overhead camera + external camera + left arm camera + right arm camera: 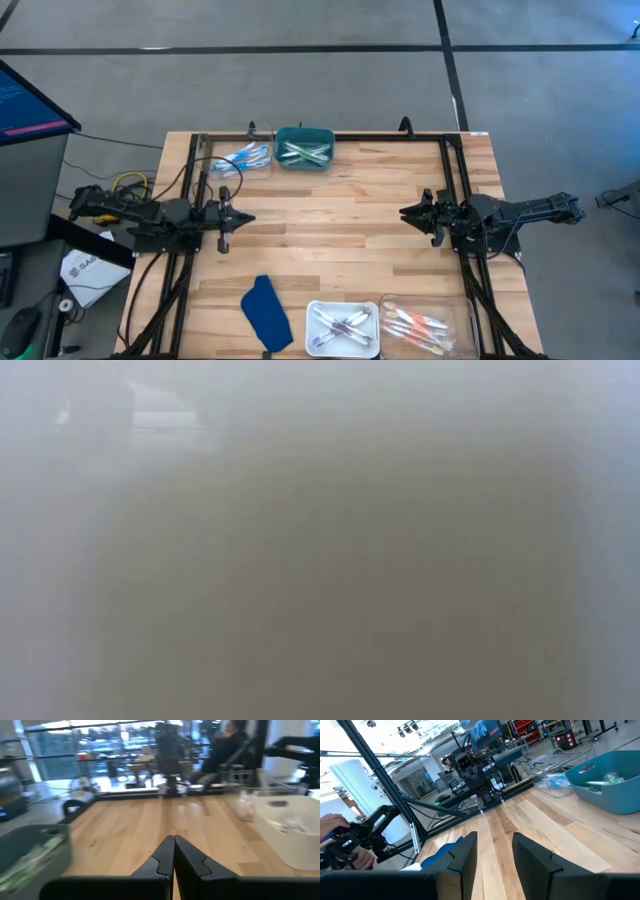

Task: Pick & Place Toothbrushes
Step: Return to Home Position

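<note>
A pale wooden table (330, 240) with a black frame along its edges stands on a grey concrete floor (300, 80) crossed by dark lines. A monitor (30, 100) and a tangle of yellow cable (128, 183) lie off its left side. As the high view shows it, a teal bin (303, 136) sits at the middle of the table's top edge and holds the green toothbrushes (302, 152). Just beside it, toward the top left corner, a clear bin (226, 166) holds the blue toothbrushes (248, 157). Along the bottom edge a white bin (316, 344) contains the purple-grey toothbrushes (340, 325). A second clear bin (455, 340) next to it, toward the bottom right corner, contains the pink-orange toothbrushes (415, 322). A dark blue cloth (266, 312) lies flat to the left of the white bin. The left end effector (244, 217) hangs at the middle of the left edge, and its fingers (162, 857) are pressed together with nothing between them. The right end effector (407, 212) is at the middle of the right edge, facing it, and its fingers (466, 855) are apart and empty. The right wrist view looks into a bright workshop with racks and screens, where a person's hand (334, 826) rests on a dark control rig (365, 840). The low view is fogged over, so nothing in it can be made out.
</note>
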`<state>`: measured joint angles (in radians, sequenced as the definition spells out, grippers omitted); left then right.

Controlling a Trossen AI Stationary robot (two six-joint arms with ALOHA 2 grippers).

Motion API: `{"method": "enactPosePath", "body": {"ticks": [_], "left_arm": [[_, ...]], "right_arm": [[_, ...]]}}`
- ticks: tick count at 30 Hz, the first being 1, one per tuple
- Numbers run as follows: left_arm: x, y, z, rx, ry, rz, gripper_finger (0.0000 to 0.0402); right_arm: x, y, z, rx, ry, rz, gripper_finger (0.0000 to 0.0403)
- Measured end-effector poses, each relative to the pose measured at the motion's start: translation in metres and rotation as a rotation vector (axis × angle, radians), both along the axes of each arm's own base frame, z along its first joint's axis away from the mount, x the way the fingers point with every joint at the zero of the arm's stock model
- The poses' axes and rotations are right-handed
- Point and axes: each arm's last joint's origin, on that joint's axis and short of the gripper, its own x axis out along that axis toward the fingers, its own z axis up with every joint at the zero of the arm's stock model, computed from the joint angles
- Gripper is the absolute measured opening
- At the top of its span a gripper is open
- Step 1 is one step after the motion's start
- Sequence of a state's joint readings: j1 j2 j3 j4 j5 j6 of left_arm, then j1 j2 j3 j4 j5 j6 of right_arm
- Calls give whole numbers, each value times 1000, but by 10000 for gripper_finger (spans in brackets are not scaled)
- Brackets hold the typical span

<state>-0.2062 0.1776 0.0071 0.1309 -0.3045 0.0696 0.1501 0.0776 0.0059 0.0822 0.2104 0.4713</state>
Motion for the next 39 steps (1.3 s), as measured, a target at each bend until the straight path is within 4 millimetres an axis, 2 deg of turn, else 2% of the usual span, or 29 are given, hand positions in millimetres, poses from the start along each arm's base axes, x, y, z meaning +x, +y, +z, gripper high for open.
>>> {"method": "enactPosePath", "body": {"ticks": [10, 24, 29, 39], "left_arm": [[0, -4, -3, 21, 34, -184, 0], [1, 13, -4, 37, 43, -92, 0], [-1, 11, -6, 38, 57, -205, 0], [2, 11, -13, 32, 136, -203, 0]], "right_arm": [[0, 0, 0, 0, 0, 0, 118], [0, 0, 0, 0, 0, 0, 118], [0, 0, 0, 0, 0, 0, 118], [0, 0, 0, 0, 0, 0, 118]]}}
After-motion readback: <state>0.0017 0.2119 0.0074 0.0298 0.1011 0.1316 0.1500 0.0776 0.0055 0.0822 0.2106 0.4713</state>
